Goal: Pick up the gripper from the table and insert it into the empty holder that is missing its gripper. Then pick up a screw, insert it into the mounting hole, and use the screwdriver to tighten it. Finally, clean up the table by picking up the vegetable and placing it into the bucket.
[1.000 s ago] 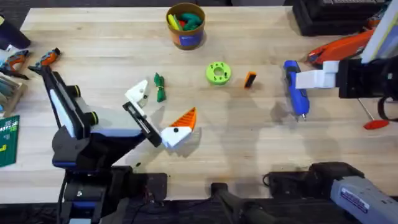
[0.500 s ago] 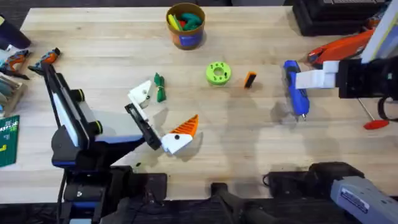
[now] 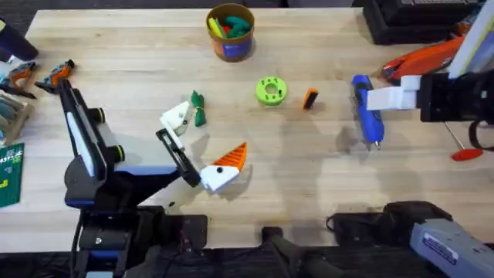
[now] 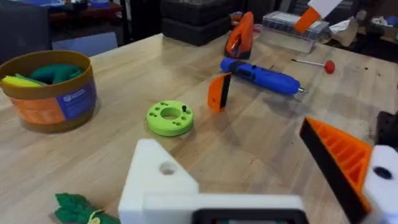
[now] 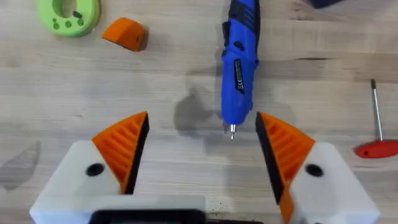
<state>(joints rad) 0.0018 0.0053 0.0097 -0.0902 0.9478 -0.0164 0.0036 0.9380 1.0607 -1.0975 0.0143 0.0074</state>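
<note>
The orange gripper piece (image 3: 310, 98) (image 4: 218, 91) (image 5: 125, 33) lies on the table between the lime-green disc (image 3: 270, 90) and the blue screwdriver (image 3: 367, 112) (image 5: 239, 68). My left gripper (image 3: 204, 139) (image 4: 249, 168) is open. One finger is the bare white holder (image 3: 176, 117) (image 4: 155, 180) with a round hole, the other carries an orange pad. The green vegetable (image 3: 198, 108) (image 4: 78, 208) lies beside the holder. My right gripper (image 3: 386, 99) (image 5: 200, 121) hangs open above the screwdriver's tip. The bucket (image 3: 230, 32) (image 4: 50, 93) stands at the far edge. A small dark screw-like pin (image 4: 185, 109) sits on the disc.
An orange-and-black tool (image 3: 424, 55) and a red-handled rod (image 3: 463, 143) lie at the right. Small tools and a rack crowd the left edge (image 3: 15, 85). Black cases (image 3: 409, 19) stand at the back right. Bare wood lies between the two arms.
My left gripper has shifted slightly away from the base and to the right. The right arm and the loose things on the table have not moved.
</note>
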